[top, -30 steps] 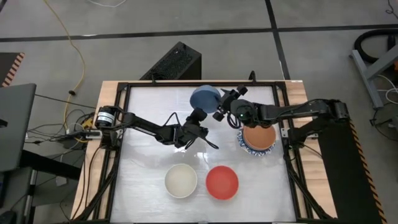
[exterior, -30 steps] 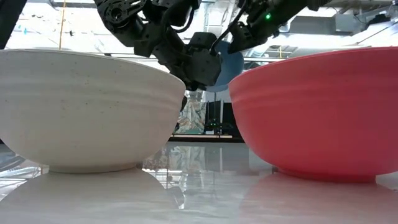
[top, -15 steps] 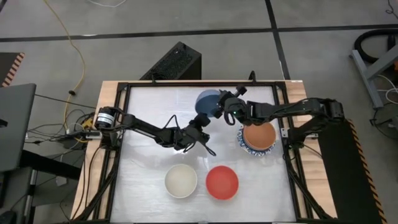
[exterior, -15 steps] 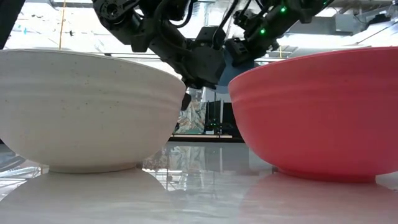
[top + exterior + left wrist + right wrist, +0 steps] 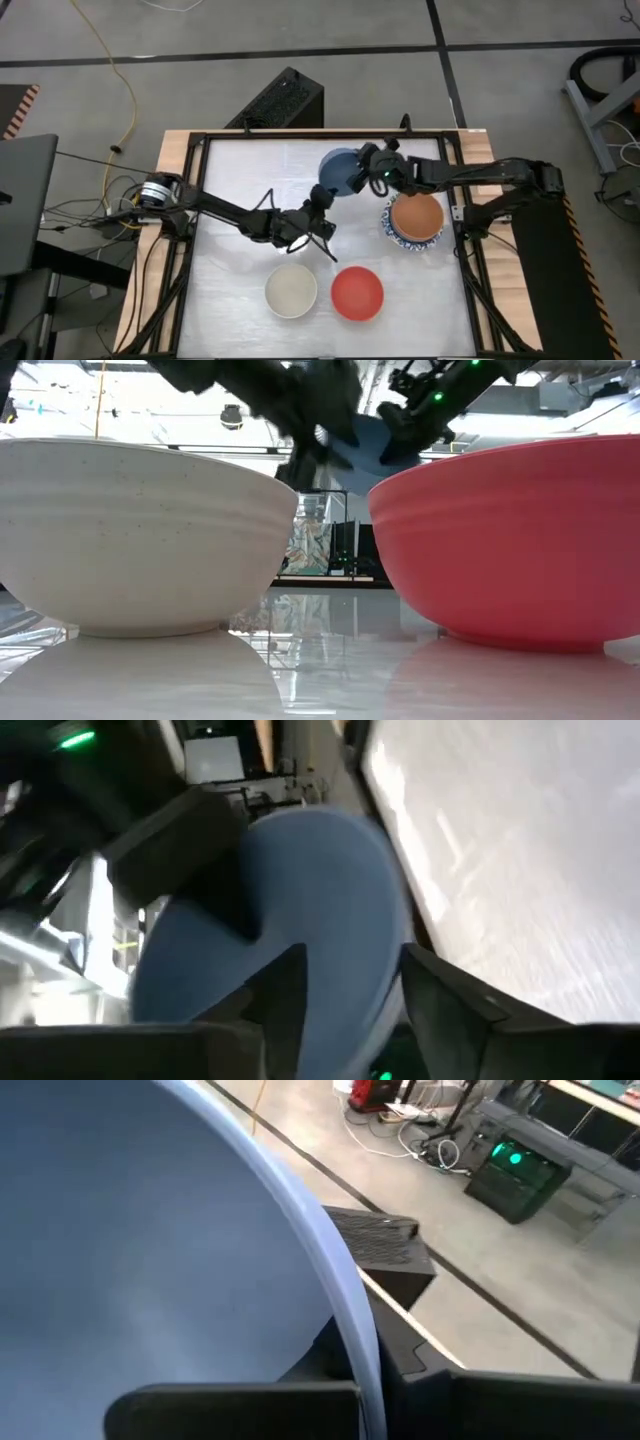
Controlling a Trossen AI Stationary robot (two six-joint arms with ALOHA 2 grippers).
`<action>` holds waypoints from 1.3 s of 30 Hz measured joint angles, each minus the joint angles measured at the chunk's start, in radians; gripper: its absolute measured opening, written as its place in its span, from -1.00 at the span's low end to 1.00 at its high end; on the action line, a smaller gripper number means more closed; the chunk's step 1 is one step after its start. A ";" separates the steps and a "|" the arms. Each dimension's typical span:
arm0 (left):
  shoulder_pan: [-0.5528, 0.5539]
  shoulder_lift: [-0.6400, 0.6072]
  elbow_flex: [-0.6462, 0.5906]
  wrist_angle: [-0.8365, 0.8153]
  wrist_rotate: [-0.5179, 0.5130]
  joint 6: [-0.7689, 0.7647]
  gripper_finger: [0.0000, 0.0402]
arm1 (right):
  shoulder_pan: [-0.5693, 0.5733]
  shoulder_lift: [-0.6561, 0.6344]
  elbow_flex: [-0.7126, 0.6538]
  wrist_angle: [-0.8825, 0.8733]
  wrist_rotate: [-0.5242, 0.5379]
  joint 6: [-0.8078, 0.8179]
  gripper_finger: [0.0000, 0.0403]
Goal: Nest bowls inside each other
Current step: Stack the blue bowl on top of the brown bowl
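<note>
ahead of left gripper [image 5: 318, 203] fingers: blue bowl [image 5: 337, 169], held up by right gripper [image 5: 362, 172], blocks | behind them: cream bowl [image 5: 291, 290], red bowl [image 5: 357, 292], narrow gap between | beside right fingers: orange-topped stack [image 5: 416, 220] | far-left tabletop [image 5: 235, 160] open

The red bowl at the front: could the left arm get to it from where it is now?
Probably yes. The left gripper hangs just behind the red bowl, with bare table between them; the cream bowl sits to one side, out of the way.
</note>
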 joint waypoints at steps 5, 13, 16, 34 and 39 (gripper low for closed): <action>-0.018 -0.154 0.000 -0.128 0.049 -0.185 -0.12 | -0.100 -0.142 -0.003 -0.118 -0.099 0.003 -0.94; -0.018 -0.457 0.000 -0.421 0.329 -0.556 -0.15 | -0.250 -0.438 -0.002 -0.532 -0.242 0.161 -0.94; -0.013 -0.555 0.000 -0.485 0.458 -0.670 -0.16 | -0.285 -0.555 -0.002 -0.685 -0.277 0.243 -0.94; -0.013 -0.844 0.000 -0.729 0.966 -1.031 -0.16 | -0.184 -0.887 -0.053 -1.087 -0.499 0.671 -0.94; -0.022 -0.885 0.000 -0.762 0.956 -1.053 -0.16 | -0.148 -0.880 -0.135 -1.048 -0.557 0.699 -0.94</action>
